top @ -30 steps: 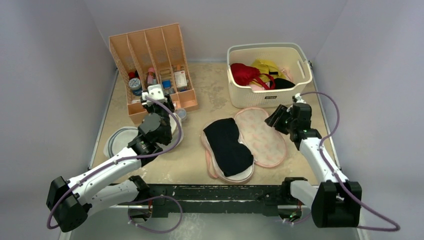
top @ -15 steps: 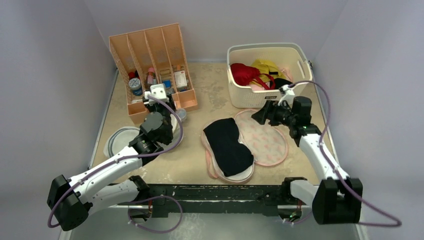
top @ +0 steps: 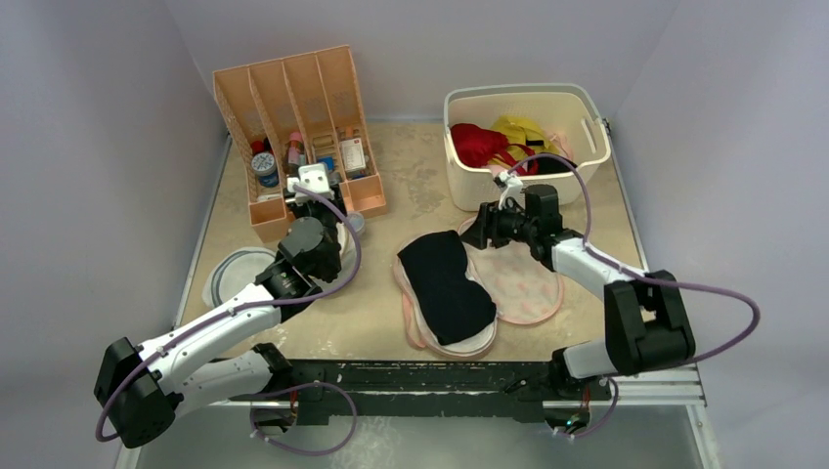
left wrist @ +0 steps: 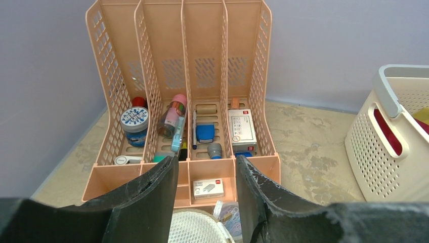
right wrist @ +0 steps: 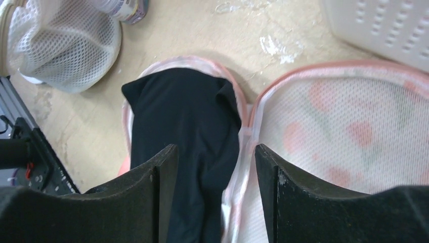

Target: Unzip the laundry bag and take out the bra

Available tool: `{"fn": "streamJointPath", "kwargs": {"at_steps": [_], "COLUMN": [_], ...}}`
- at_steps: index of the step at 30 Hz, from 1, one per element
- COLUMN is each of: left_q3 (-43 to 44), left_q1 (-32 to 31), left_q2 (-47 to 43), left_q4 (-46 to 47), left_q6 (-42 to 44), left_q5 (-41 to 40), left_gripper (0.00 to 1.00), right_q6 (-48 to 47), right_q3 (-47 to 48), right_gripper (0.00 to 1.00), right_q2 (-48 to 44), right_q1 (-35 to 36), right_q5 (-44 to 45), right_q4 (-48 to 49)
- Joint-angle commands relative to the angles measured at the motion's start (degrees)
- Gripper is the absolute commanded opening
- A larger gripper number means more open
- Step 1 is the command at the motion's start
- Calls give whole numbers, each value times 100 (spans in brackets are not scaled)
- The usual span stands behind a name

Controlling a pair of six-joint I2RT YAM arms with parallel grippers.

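The laundry bag [top: 523,278] lies open flat in the table's middle, its right half showing white mesh with faint flower print [right wrist: 354,131] and a pink zip rim. The black bra [top: 445,283] lies in the left half, also seen in the right wrist view [right wrist: 182,116]. My right gripper [top: 476,233] is open and empty, hovering over the seam between the bra's far end and the right half; its fingers [right wrist: 157,187] straddle the bra's edge. My left gripper [top: 315,181] is open and empty, near the peach organizer, away from the bag.
A peach desk organizer [top: 298,137] with small items stands at the back left. A cream basket [top: 528,191] holds red and yellow garments at the back right. Round white mesh bags [top: 235,274] lie near the left arm; one shows in the right wrist view [right wrist: 66,45].
My right gripper has swung left from the table's right side, past the open bag's right half, and now hovers by the bra's far end. The left arm has barely moved.
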Motion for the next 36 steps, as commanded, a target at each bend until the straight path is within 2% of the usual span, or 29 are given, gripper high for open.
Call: {"fn": "streamJointPath", "kwargs": {"at_steps": [1,5,9,18,24,34,36], "left_q3": [290,290,289,290,290,299,295], "left_q1": [32,33,33,33,32,32,32], "left_q2": [-7,0,12,3,1,26,23], "left_q4": [101,138,140,125,128,119,115], "left_q6": [-54,-4,-1,-13,-12,-30,-43], "left_q5": [50,22,41,46,40,48,72], "left_gripper": [44,44,45,44,45,44,45], "right_q6": [-149,-219,-333,-367,-370,-364,-362], "right_q3": [258,216,297,594,684,528,467], "right_gripper": [60,65,64,56,43,41,38], "right_q2": [356,481,776,1298,1529,1565,1551], "right_q1": [20,99,200,534,662,701,703], "right_q5": [-199,212,389,633,800,914,945], "right_q4": [1074,1432,1577,1673,1635,1627,1655]}}
